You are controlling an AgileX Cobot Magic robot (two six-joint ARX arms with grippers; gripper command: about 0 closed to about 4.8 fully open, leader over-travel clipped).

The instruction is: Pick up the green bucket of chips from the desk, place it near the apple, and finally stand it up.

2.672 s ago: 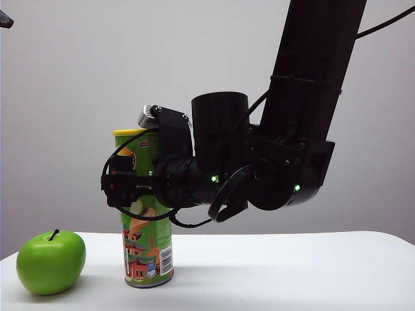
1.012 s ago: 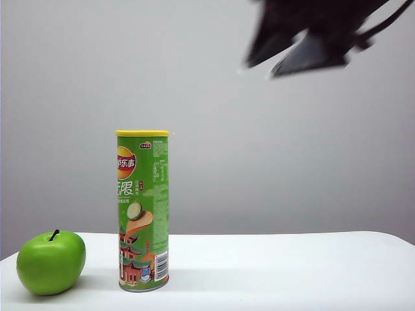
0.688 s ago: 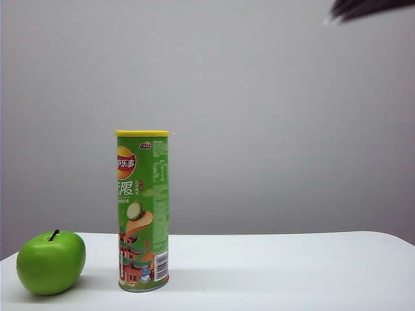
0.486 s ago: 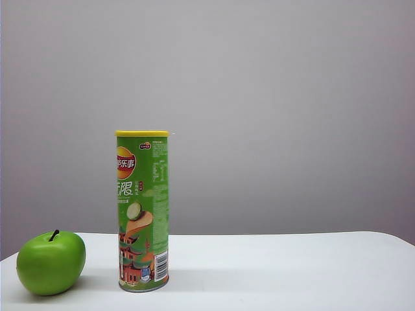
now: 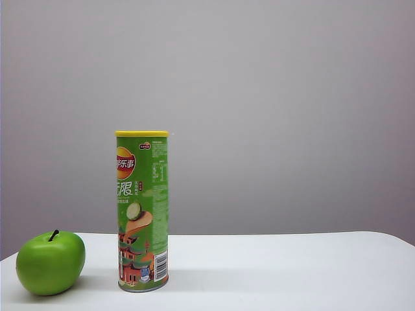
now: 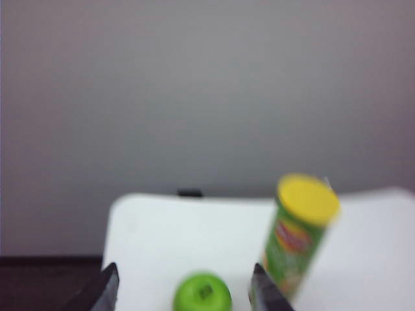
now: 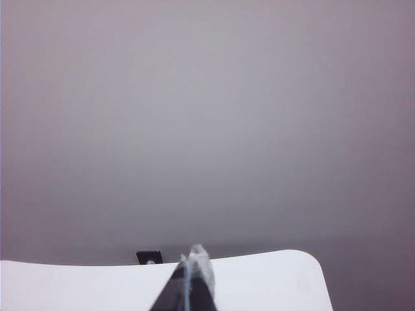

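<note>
— What do you have on the desk (image 5: 272,272) right now?

— You have the green bucket of chips (image 5: 142,210) standing upright toward the left, yellow lid on top, logo and barcode facing you.

— And the apple (image 5: 50,263)?

— Just left of the can, near it but apart, stem up, at the desk's left edge. No arm shows in your exterior view.

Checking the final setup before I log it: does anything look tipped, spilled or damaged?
Nothing stands out. The can stands upright on the desk beside the apple, lid on, nothing spilled. Left tool is open and right tool shut, both clear of it.
</note>
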